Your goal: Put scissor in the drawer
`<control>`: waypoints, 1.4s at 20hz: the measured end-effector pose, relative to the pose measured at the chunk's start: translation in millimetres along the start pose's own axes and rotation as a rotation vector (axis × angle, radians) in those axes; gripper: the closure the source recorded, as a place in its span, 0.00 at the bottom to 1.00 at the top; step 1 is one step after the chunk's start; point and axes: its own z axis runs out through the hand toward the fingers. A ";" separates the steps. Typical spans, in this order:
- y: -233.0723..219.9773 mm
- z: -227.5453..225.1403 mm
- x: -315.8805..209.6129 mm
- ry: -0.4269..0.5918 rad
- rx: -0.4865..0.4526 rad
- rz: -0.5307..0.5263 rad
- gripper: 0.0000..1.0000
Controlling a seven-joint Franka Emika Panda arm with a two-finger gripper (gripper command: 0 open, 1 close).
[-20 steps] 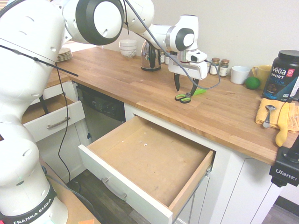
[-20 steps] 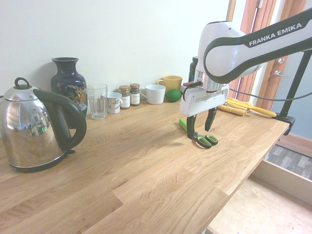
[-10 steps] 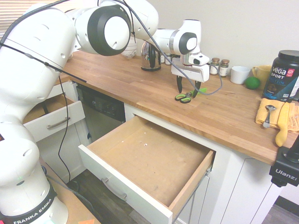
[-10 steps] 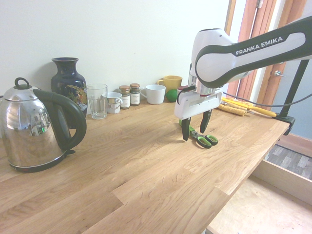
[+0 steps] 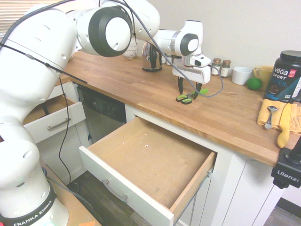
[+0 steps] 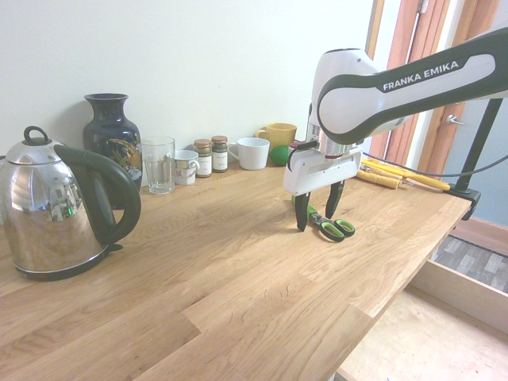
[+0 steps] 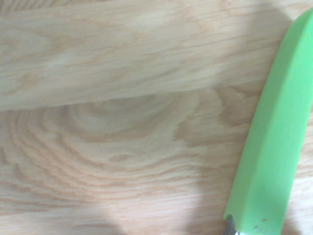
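- Since a second ago my tool (image 5: 188, 89) has slid away from the drawer side of the tabletop and dropped slightly, so its two dark fingers now straddle the small scissor with black-and-lime-green loop handles (image 5: 185, 98); over the last half second nothing has shifted.
- First exterior view: my tool points straight down with its fingers spread wide, gripping nothing. The scissor lies flat on the butcher-block wooden tabletop (image 5: 141, 89), its bright green sheath angled toward the wall. The large wide drawer with a white front and bare brown board bottom (image 5: 150, 162) stands pulled out below the tabletop edge, with nothing in it.
- Second exterior view: my tool (image 6: 315, 209) hangs over the scissor (image 6: 333, 227), one fingertip on each side near the pivot; I cannot tell whether the tips touch the wood. A shiny steel kettle with a black handle (image 6: 55, 210) sits well apart.
- Wrist view: the green sheath (image 7: 274, 147) runs across pale wood grain.
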 end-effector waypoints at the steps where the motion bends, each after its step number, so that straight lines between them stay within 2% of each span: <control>1: 0.1 0.1 0.1 -0.002 0.001 0.001 1.00; 28: -0.9 -0.2 -0.9 -0.011 0.015 0.011 1.00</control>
